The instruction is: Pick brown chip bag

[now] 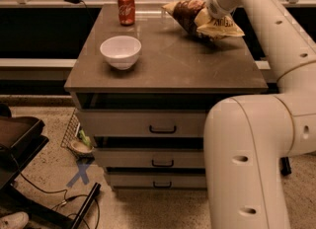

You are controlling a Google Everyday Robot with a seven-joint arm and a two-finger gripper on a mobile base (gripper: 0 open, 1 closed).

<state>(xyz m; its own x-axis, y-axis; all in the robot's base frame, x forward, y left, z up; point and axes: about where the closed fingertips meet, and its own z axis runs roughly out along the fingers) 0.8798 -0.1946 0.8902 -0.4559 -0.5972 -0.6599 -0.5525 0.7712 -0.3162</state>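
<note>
- In the camera view, the brown chip bag (pixel 190 17) is seen right of the red soda can (pixel 126 8), on the far right of the cabinet top (pixel 168 65). Its long axis is slanted from far left to near right.
- The gripper (pixel 212 12) is set against the bag's middle from above. How far it is open cannot be told.
- Glossy dark-brown foil is shown, with a cream-tan lettered panel at the end away from the can.

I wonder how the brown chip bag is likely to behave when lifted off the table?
The brown chip bag looks crinkled and puffy, so it is probably light and floppy, sagging around the tool at its upper side. Its glossy foil may be slippery, and hard squeezing could crush the contents.
</note>
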